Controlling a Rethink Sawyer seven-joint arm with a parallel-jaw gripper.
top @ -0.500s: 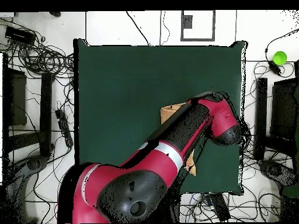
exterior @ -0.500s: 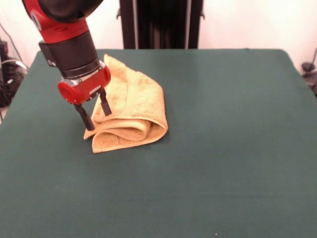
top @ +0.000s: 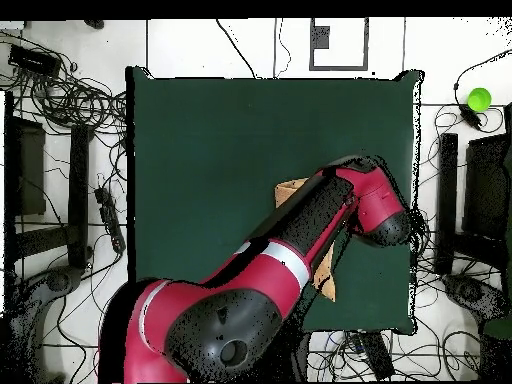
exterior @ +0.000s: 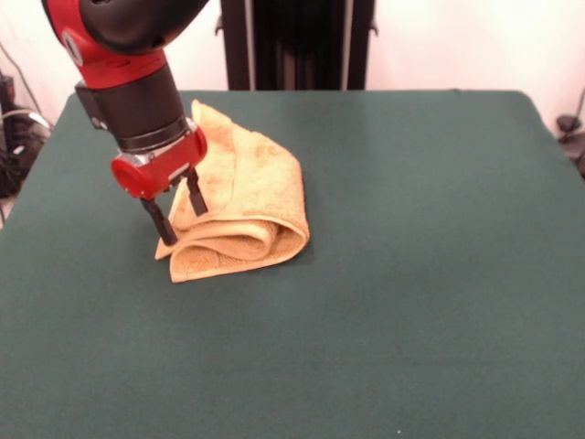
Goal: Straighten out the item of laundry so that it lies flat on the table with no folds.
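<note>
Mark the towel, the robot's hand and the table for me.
towel (exterior: pixel 251 187): front view, upper folded layer.
hand (exterior: pixel 179 213): front view, midway between the two dark fingertips.
table (exterior: pixel 430 256): front view, bare green top.

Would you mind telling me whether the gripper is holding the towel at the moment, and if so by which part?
Nothing is held. The gripper is open, its two fingers straddling the folded towel's edge without closing on it.

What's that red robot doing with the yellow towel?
It is trying to spread the towel out flat on the green table. Right now the towel is folded over on itself in a rumpled bundle. The red arm's gripper is open and sits at the towel's edge, one finger beside it and one finger over it. It has not closed on the cloth.
</note>
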